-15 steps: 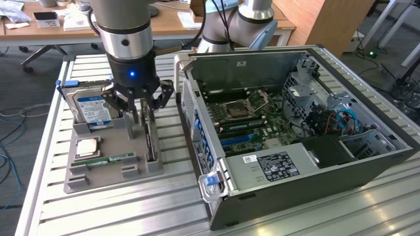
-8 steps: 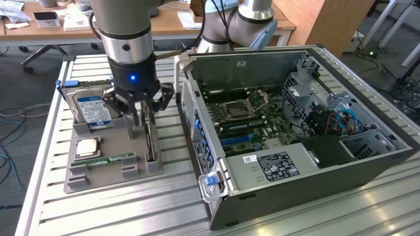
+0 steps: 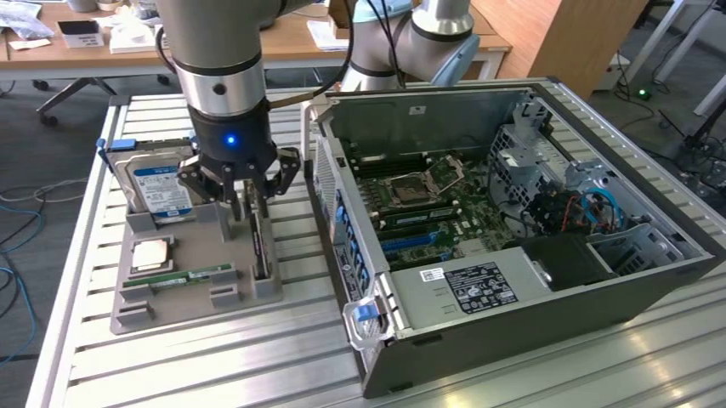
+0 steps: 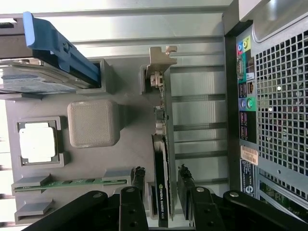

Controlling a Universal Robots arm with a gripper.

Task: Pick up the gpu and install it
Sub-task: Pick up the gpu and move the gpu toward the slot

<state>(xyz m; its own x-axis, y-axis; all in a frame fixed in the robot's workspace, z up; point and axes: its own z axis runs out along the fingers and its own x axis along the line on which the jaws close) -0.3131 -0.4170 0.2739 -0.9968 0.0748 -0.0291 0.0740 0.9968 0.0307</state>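
The gripper [image 4: 161, 179] is released: its two fingers [image 4: 138, 185] stand one to each side of the gpu [image 4: 164, 144], with a gap showing on both sides. Whether the tips have reached the card's level cannot be told. The gpu stands on edge in a slot of the grey parts holder [image 3: 193, 246], on the side nearest the open computer case [image 3: 635, 280] at the exterior view's right. Its lower edge is sunk in the slot. Its pale end bracket [image 4: 161, 60] is at the far end. A label on the card's upper edge reads NVIDIA. Writing on the hard drive [image 3: 159, 189], the power supply [image 3: 482, 285] and the case's barcode sticker [image 4: 249, 155] is illegible.
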